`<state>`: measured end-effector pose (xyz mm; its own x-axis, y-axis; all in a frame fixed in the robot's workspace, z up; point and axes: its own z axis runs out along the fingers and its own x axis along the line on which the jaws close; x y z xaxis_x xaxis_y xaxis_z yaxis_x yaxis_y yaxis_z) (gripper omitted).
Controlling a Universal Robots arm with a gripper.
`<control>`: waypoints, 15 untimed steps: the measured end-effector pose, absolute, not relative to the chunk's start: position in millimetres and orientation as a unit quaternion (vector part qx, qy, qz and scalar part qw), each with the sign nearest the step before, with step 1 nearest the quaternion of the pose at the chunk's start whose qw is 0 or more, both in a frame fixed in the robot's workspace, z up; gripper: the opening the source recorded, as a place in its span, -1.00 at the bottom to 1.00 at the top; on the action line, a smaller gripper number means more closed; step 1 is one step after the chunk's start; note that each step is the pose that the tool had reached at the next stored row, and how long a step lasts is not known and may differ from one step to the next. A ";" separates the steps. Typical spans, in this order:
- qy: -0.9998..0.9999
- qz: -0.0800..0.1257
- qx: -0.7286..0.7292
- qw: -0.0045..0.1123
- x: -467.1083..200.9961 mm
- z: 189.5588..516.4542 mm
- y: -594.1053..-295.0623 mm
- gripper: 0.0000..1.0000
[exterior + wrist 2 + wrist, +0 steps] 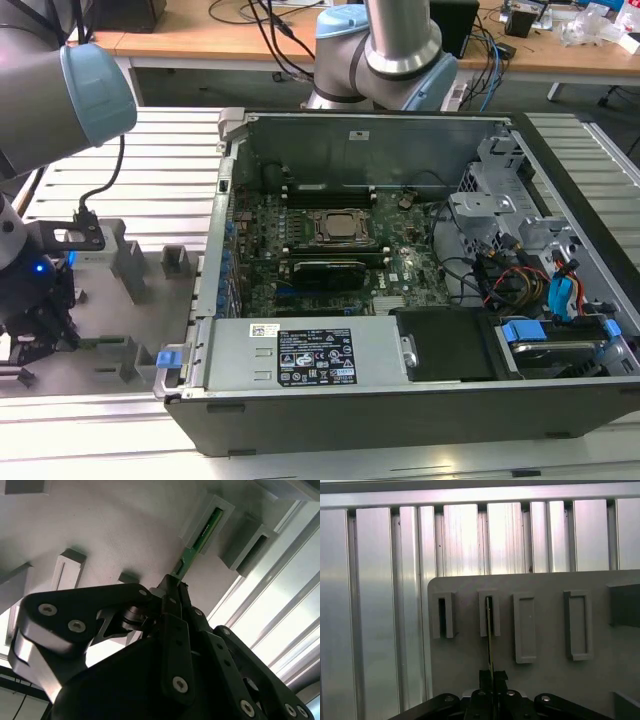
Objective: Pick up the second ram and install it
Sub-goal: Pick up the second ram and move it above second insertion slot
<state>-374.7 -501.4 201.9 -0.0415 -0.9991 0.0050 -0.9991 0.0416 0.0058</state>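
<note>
Exterior view: even overhead room light, bright on the slatted table (170, 180). The computer case (350, 440) is dimmer inside, with shadow at centre frame.
First wrist view: hard white glare on the aluminium slats (465, 540).
Second wrist view: gripper (172, 585) near-black against the pale plate (100, 520). Holder blocks (67, 567) throw soft shadows.

One green ram stick (206, 530) runs straight out from between the jaws. In the first wrist view, four slotted grey holder blocks (525, 627) stand in a row ahead of the jaws, a fifth block (624, 605) further aside. One open computer case (330, 420) sits on the counter (150, 170).
</note>
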 end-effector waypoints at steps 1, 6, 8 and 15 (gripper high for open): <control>-0.722 0.000 0.692 0.004 -374.7 201.9 -501.4 -0.73; -0.722 0.000 0.692 0.004 -374.7 201.8 -501.4 -0.73; -0.722 0.000 0.692 0.004 -374.6 204.6 -501.4 -0.73; -0.722 0.000 0.692 0.004 -374.6 224.0 -499.6 -0.73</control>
<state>-374.6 -499.6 224.0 -0.0415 -0.9991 0.0051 -0.9991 0.0415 0.0058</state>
